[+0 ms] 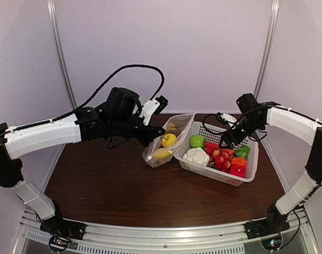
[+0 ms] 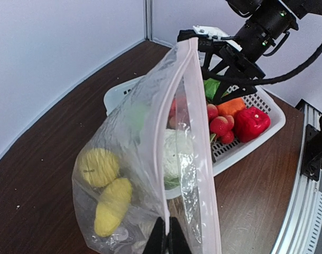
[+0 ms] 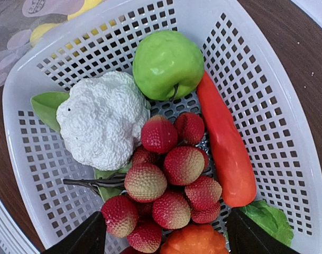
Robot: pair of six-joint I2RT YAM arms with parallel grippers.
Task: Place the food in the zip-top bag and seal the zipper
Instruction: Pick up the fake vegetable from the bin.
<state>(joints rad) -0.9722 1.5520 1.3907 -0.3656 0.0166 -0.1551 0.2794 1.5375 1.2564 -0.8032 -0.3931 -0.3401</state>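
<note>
The clear zip-top bag (image 1: 171,136) hangs tilted over the table's middle, beside the basket's left end. My left gripper (image 2: 167,236) is shut on the middle of one mouth edge. The pale zipper (image 2: 190,106) runs up from the fingers, and the mouth gapes. A yellow apple (image 2: 99,166) and a yellow banana-like piece (image 2: 113,205) lie inside the bag. My right gripper (image 3: 163,241) stands open just above the basket, over a bunch of red lychees (image 3: 171,174). Around them lie a white cauliflower (image 3: 100,124), a green apple (image 3: 167,63), a long red pepper (image 3: 227,153) and an orange piece (image 3: 195,241).
The white mesh basket (image 1: 212,176) sits on the dark wooden table at centre right and holds the loose food. A red piece (image 1: 237,170) and a green one (image 1: 243,151) lie at its right end. A metal rail (image 1: 166,233) runs along the table's near edge.
</note>
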